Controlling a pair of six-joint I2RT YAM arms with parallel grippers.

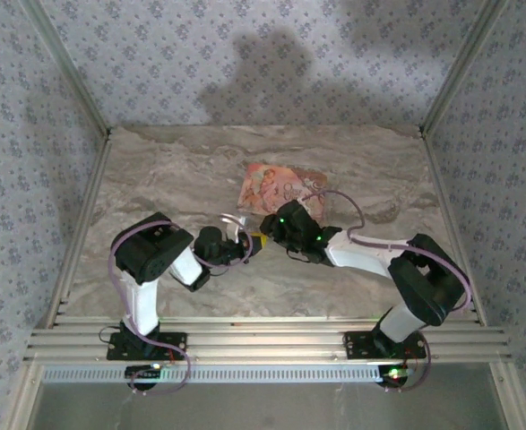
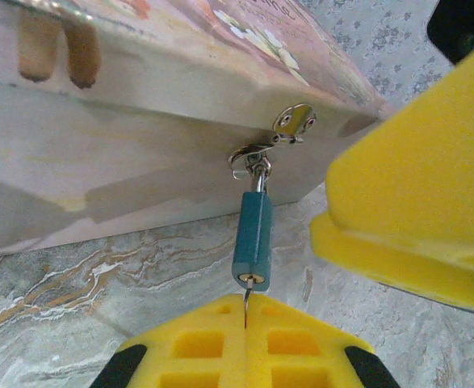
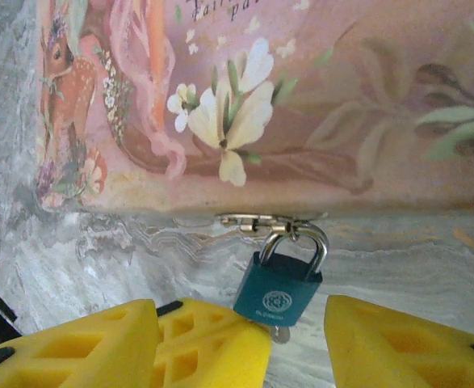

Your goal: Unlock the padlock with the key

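Observation:
The padlock (image 3: 278,289) is small and teal with a silver shackle. It hangs from the metal hasp (image 3: 261,220) on the front of the pink picture-printed box (image 3: 301,105). In the left wrist view the padlock (image 2: 253,241) is seen edge-on. The key (image 2: 245,309) sits in its keyhole, with my left gripper (image 2: 245,305) shut on the key's head. The key's head (image 3: 278,333) shows under the lock body. My right gripper (image 3: 238,314) stands open, one yellow finger (image 3: 398,343) on each side of the padlock and clear of it. From above, both grippers (image 1: 255,237) meet in front of the box (image 1: 280,186).
The box lies on a marbled tabletop (image 1: 200,170) with patterned walls around it. One yellow finger (image 2: 414,202) of the right gripper hangs close to the right of the lock in the left wrist view. Metal rails (image 1: 263,340) run along the near edge.

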